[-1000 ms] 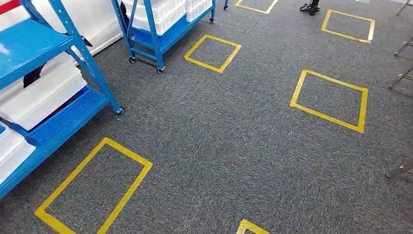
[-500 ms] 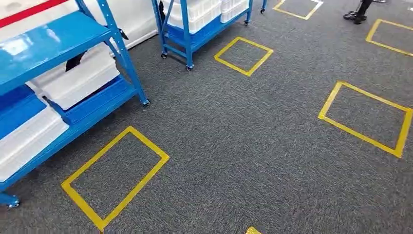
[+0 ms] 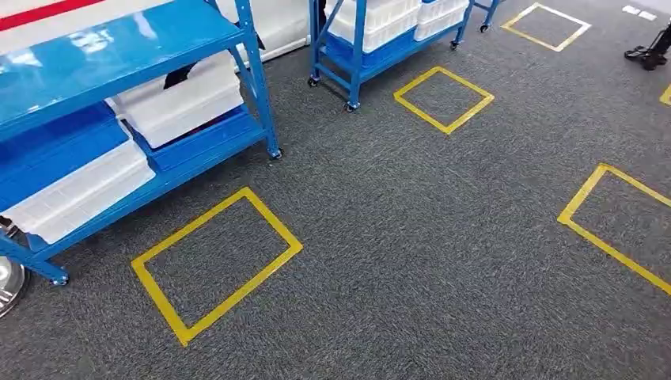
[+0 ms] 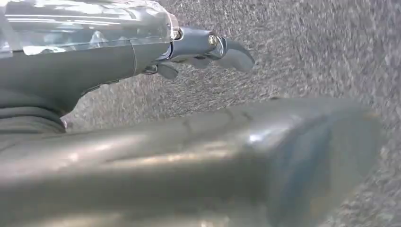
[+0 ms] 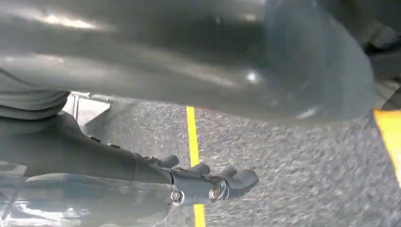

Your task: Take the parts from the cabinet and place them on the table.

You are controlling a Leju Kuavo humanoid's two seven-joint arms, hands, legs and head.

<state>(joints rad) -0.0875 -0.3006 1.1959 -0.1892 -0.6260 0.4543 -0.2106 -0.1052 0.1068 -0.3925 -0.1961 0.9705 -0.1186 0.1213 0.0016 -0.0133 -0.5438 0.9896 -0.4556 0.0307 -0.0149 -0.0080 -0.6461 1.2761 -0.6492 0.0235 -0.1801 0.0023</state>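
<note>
The head view looks down on grey carpet (image 3: 411, 261) marked with yellow tape squares (image 3: 215, 261). At the left stands a blue cabinet (image 3: 119, 47) on castors, white bins (image 3: 182, 99) on its lower shelves; what parts they hold cannot be told. A second blue cabinet (image 3: 372, 47) with white bins stands farther off, centre. At the far right edge a person's dark shoes (image 3: 649, 54) show.

The left wrist view shows the left hand (image 4: 198, 49) hanging over bare carpet, its fingers (image 4: 234, 54) stretched out nearly straight, apart and holding nothing. The right wrist view shows the right hand (image 5: 208, 182) likewise over carpet crossed by a yellow tape line (image 5: 191, 137), fingers (image 5: 241, 179) extended, slightly spread, empty.
</note>
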